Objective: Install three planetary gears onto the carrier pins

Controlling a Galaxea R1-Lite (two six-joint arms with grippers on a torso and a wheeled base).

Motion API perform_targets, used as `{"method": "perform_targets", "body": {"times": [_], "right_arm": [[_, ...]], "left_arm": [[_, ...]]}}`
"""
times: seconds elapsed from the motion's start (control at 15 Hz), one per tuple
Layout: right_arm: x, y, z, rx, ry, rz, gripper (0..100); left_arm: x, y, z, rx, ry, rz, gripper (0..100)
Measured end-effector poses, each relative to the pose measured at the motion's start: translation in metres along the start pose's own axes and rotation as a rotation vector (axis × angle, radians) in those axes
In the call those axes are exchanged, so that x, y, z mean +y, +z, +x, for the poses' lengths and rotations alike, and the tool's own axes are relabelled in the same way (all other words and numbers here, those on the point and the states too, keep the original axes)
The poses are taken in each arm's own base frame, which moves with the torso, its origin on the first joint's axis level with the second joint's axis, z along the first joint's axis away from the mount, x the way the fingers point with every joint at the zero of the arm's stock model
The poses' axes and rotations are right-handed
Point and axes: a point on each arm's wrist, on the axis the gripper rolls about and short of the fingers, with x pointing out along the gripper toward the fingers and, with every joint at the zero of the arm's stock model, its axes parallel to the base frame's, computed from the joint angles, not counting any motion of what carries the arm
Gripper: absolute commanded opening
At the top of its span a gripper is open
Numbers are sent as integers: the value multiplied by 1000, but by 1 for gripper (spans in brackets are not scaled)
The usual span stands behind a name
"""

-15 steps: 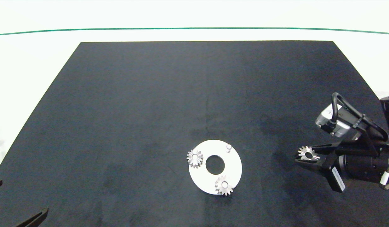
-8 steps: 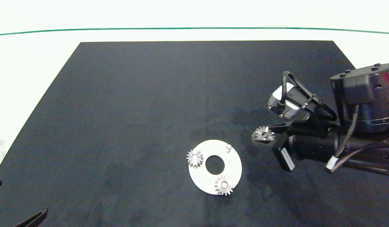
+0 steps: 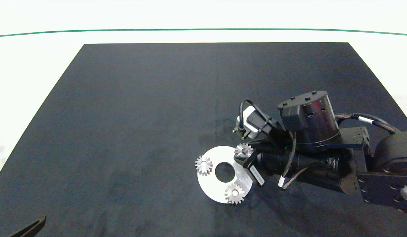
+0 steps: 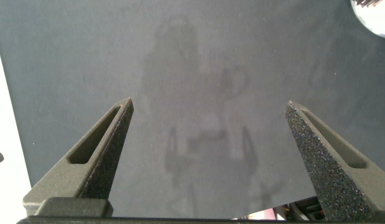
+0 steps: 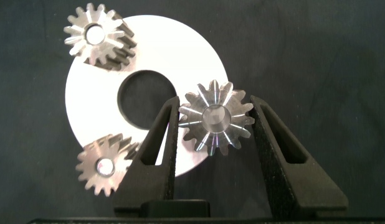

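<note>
At the near left corner of the bench your left pincer sits idle with its fingers spread wide over bare dark mat, nothing between them. Farther in, the white disc already carries two planetary gears: one on the near pin, one on the left pin. Your right pincer is clamped on the third gear, holding it over the disc's far right edge, where the last carrier pin is hidden beneath it. You look to be on the final install: next, centre the bore over that pin and lower straight down, then let go. Mind the seated gears nearby; the mat beyond, out to its far and side edges, gives you ample room to retreat.
</note>
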Motion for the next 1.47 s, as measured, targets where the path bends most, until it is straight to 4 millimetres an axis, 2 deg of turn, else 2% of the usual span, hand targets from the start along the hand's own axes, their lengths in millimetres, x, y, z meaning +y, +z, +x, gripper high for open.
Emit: {"method": "perform_targets", "body": {"times": [1.47], "right_arm": [[-2, 2, 14, 16, -10, 4, 4]], "left_arm": [[0, 0, 0, -3, -4, 1, 100]]}}
